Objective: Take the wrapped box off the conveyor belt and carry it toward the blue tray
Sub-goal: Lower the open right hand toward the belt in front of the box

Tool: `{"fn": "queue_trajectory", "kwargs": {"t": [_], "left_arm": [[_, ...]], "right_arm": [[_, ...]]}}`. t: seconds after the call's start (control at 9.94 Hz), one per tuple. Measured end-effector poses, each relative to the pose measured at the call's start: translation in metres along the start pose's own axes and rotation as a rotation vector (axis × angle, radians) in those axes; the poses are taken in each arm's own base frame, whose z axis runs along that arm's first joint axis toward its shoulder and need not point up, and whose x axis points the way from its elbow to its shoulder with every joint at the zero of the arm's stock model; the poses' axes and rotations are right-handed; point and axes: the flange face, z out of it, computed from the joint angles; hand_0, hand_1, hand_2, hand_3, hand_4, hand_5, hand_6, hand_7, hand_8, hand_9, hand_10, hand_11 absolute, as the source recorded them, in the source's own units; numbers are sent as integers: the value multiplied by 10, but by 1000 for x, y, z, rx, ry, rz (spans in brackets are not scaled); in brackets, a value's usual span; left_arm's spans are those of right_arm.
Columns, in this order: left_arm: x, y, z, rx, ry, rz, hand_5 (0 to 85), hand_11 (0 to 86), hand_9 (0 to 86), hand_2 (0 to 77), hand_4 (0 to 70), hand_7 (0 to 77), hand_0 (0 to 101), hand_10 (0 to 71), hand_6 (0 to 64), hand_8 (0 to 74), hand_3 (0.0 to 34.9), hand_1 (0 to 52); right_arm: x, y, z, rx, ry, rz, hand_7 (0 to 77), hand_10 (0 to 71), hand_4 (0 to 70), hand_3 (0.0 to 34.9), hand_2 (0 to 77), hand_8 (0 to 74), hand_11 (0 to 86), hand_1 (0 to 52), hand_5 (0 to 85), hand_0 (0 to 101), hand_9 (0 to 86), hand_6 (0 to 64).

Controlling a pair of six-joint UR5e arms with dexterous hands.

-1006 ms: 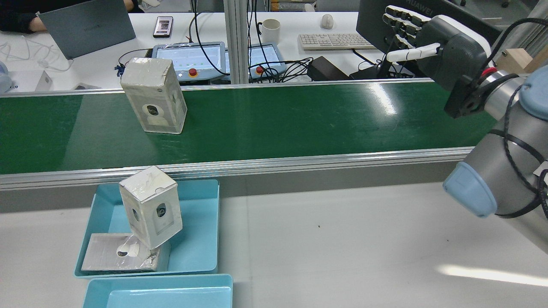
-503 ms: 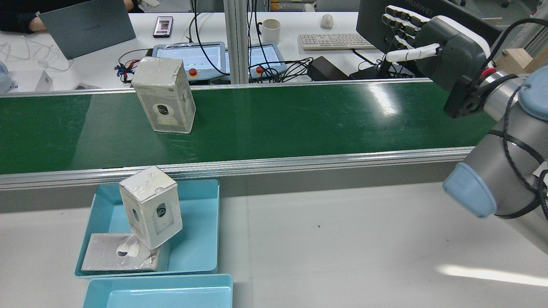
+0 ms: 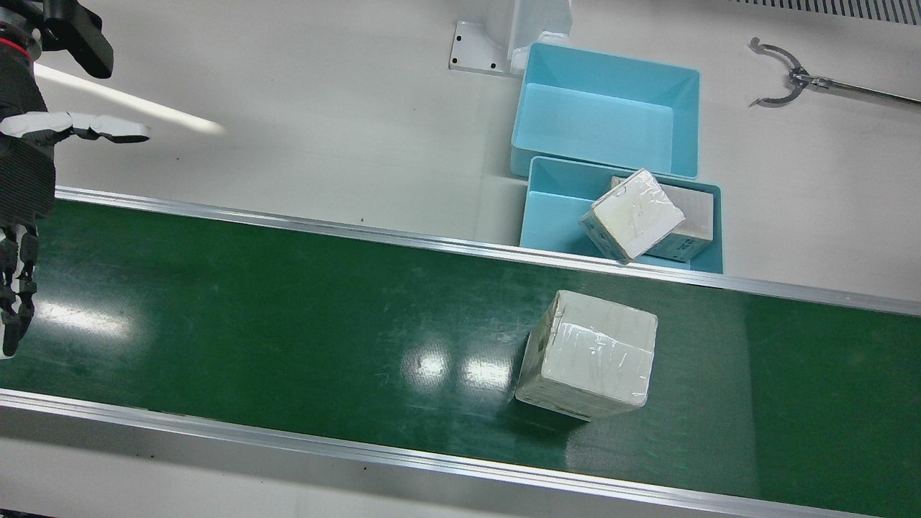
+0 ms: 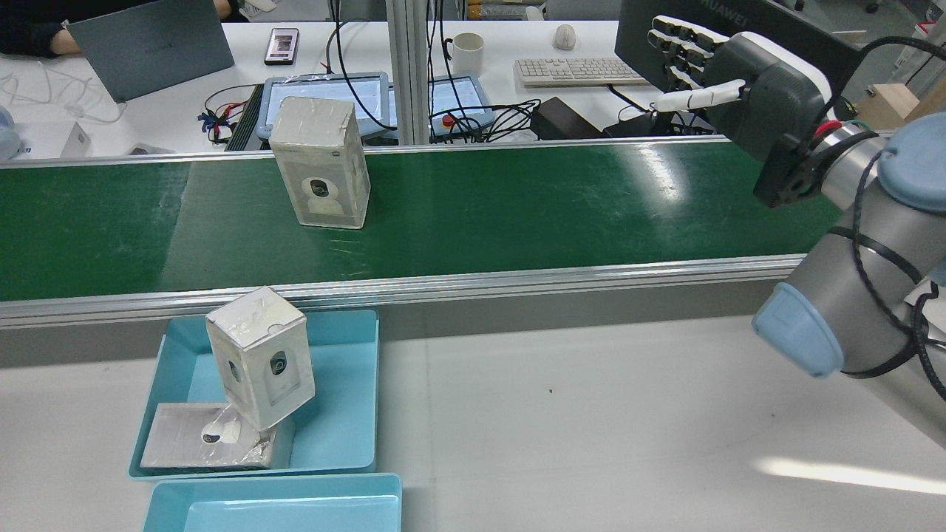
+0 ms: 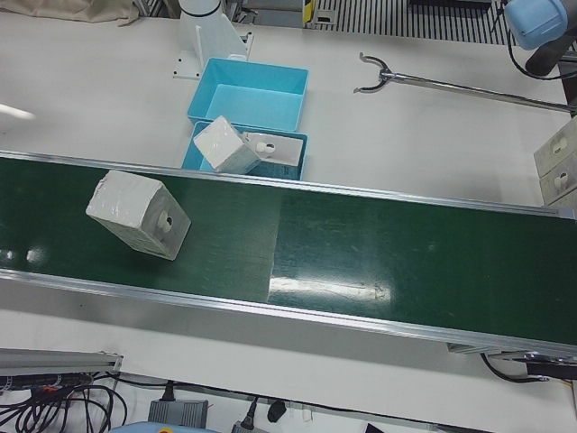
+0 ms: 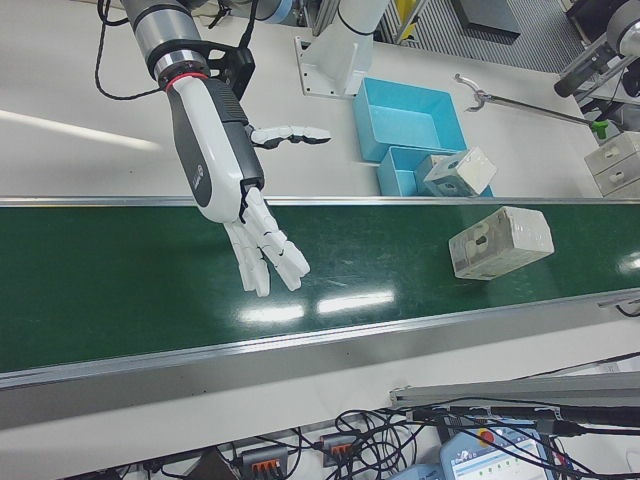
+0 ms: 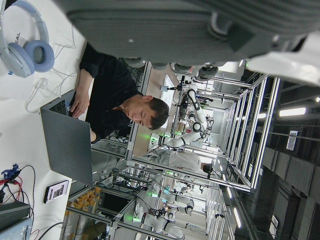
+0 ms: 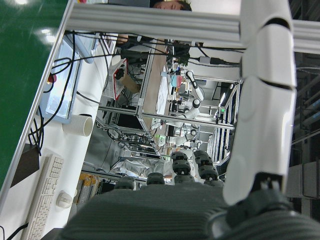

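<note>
The spread, empty right hand (image 4: 728, 74) waits at the rear view's upper right, box (image 4: 320, 174) upper left on the belt (image 4: 554, 199): reaching comes next.

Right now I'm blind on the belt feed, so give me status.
Right hand open, fingers spread, above the belt. Left hand open. Wrapped box upright on belt, ungrasped, well short of the right hand. Nothing between them.

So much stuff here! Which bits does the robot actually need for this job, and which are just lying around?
For the job:
white wrapped box on the green conveyor belt
blue plastic tray holding two boxes
right hand, open

Just lying about:
empty blue tray
metal grabber tool
white mug
keyboard
</note>
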Motion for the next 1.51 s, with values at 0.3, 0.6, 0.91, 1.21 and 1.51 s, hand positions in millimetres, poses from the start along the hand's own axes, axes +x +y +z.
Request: {"fn": "queue_trajectory", "kwargs": {"t": [0.3,0.6,0.91,1.21,1.51], "left_arm": [[0,0,0,0,0,0,11,0,0,5,0,0,0,5,0,0,0,0],[0,0,0,0,0,0,11,0,0,11,0,0,0,5,0,0,0,0],[0,0,0,0,0,0,11,0,0,11,0,5,0,5,0,0,0,0],[0,0,0,0,0,0,11,0,0,11,0,0,0,0,0,0,0,0],[0,0,0,0,0,0,11,0,0,11,0,0,0,0,0,0,0,0]], "right_arm": [[49,15,19,-8,23,11,16,5,33,66,125,0,11,131,93,467,16,0],[106,45,29,-58,2,4,16,0,33,81,125,0,11,131,93,467,16,0],[119,59,35,-106,-47,-69,5,0,27,67,125,0,16,131,33,467,16,0],[127,57,40,-93,-75,-117,5,0,11,67,114,0,16,147,11,466,16,0],[144,49,46,-77,-76,-127,5,0,11,67,125,0,11,147,11,466,16,0]]}}
